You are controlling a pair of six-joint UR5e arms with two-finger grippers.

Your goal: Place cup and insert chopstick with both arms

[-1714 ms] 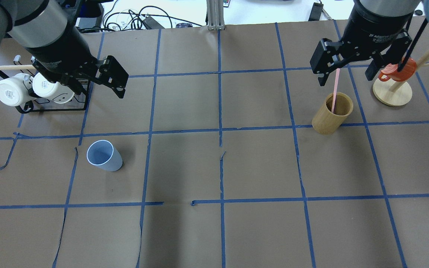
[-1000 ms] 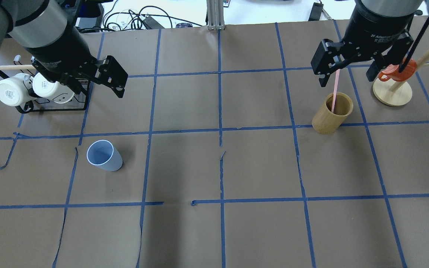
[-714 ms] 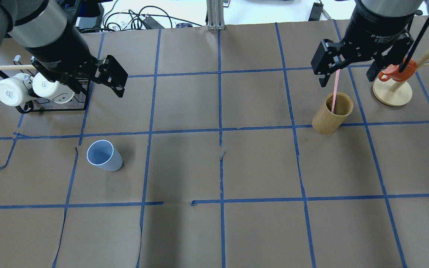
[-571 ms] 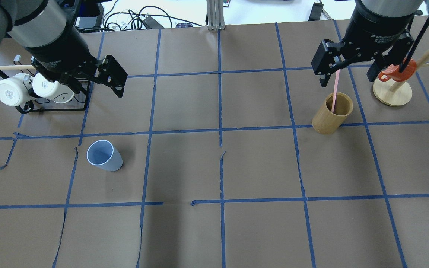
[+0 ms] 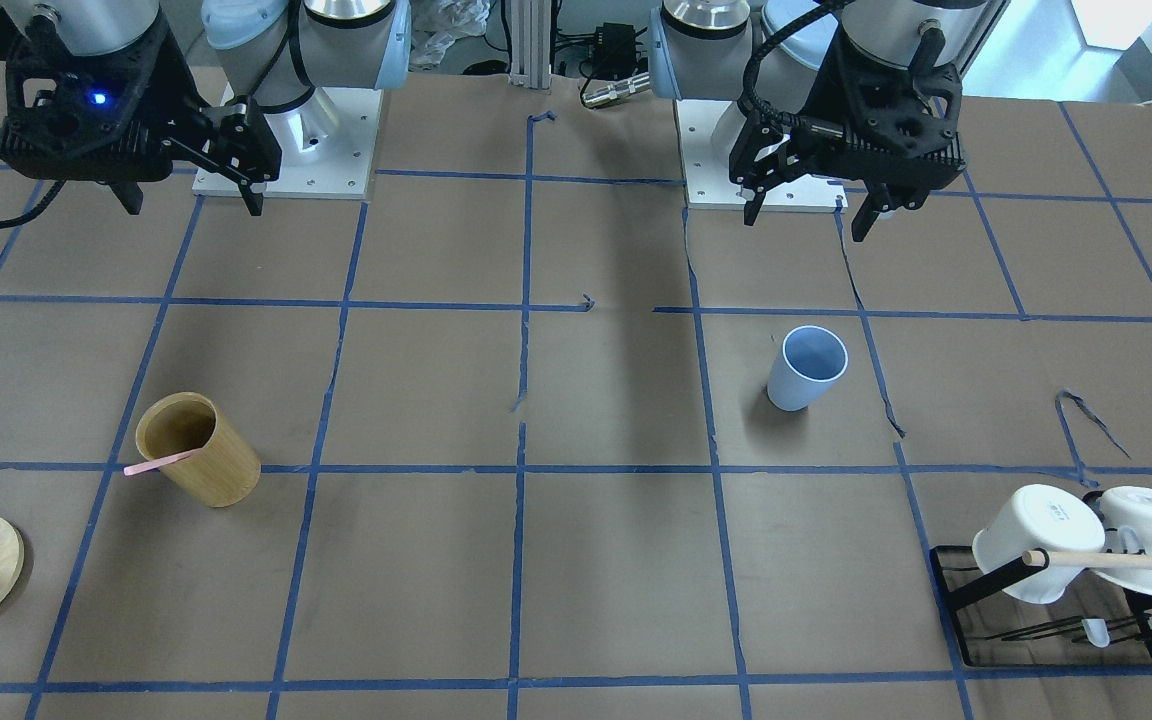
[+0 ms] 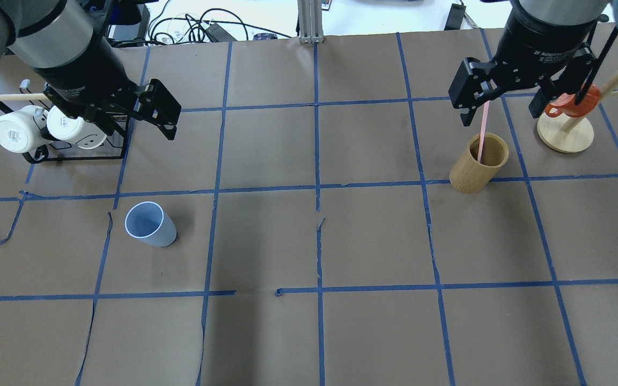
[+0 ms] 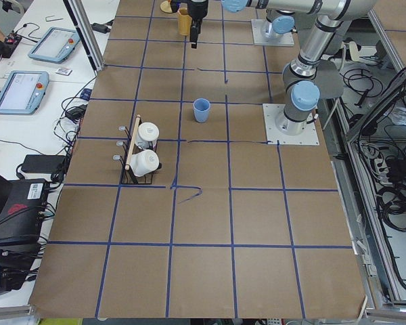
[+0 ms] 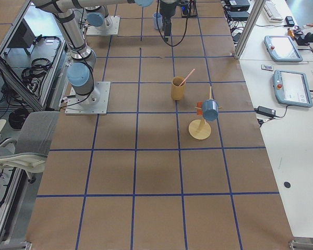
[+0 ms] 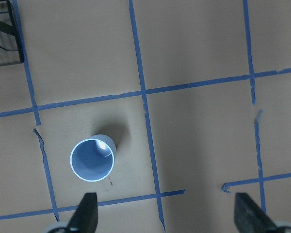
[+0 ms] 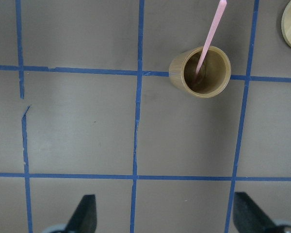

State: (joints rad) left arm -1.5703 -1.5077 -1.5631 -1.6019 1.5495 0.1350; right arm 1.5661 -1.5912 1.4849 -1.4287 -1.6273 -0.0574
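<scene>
The light-blue cup (image 6: 151, 225) stands upright on the brown paper, also seen in the front view (image 5: 806, 368) and the left wrist view (image 9: 93, 159). My left gripper (image 5: 804, 222) hangs high above it, open and empty; its fingertips (image 9: 85, 216) frame the bottom of the wrist view. The pale-pink chopstick (image 6: 482, 131) leans inside the tan wooden cylinder (image 6: 475, 166), also in the right wrist view (image 10: 209, 36). My right gripper (image 6: 499, 113) is open and empty, high above the cylinder.
A black rack with two white mugs (image 6: 46, 131) and a wooden rod stands at the far left. A round wooden stand (image 6: 565, 134) with an orange-red cup stands at the far right. Cables lie beyond the table's far edge.
My left gripper has drifted slightly toward the upper left of the overhead view. The cup, the chopstick, the cylinder and my right gripper have not moved.
</scene>
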